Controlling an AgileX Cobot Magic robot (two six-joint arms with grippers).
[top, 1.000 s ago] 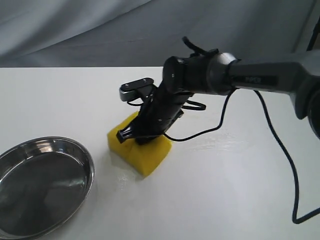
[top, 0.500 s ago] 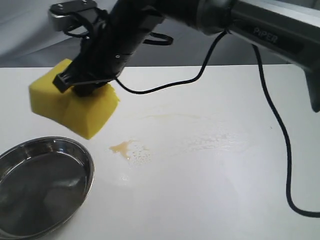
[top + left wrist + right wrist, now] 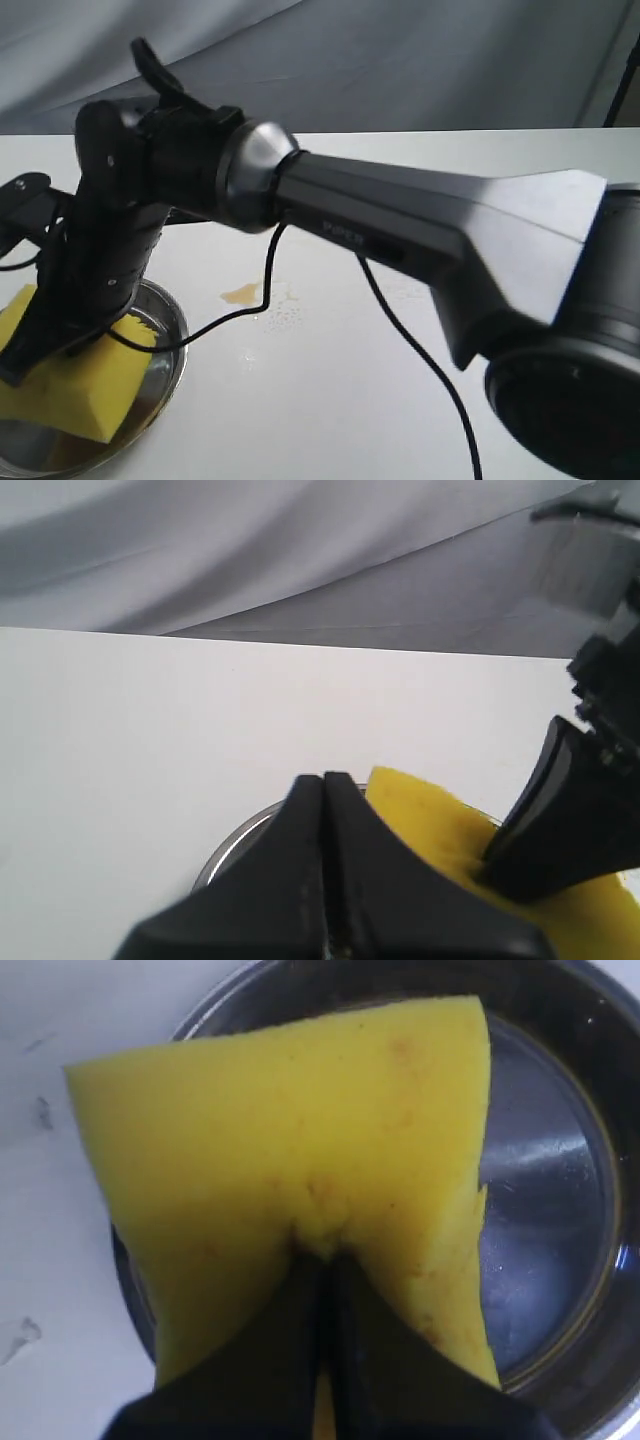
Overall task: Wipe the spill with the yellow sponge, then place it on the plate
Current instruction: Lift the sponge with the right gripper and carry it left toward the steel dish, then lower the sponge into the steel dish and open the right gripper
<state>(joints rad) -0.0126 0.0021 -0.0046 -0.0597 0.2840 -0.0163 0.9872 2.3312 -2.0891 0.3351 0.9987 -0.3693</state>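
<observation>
My right gripper (image 3: 325, 1270) is shut on the yellow sponge (image 3: 300, 1130), pinching its middle so the foam folds around the fingers. In the exterior view this arm reaches across to the far left and holds the sponge (image 3: 70, 395) low over the steel plate (image 3: 178, 345); whether it touches the dish I cannot tell. The wrist view shows the plate (image 3: 560, 1210) under the sponge. The spill (image 3: 245, 293) lies as a small amber smear on the white table, right of the plate. My left gripper (image 3: 324, 780) is shut and empty, close by the plate's rim (image 3: 235, 840) and the sponge (image 3: 430, 820).
A black cable (image 3: 400, 330) trails from the right arm across the white table (image 3: 330, 420). Grey cloth (image 3: 400, 60) hangs behind the table's far edge. Fine droplets (image 3: 285, 318) dot the table beside the spill.
The right arm lifted the sponge off the spill, swung left and lowered it over the plate. The amber smear is now uncovered.
</observation>
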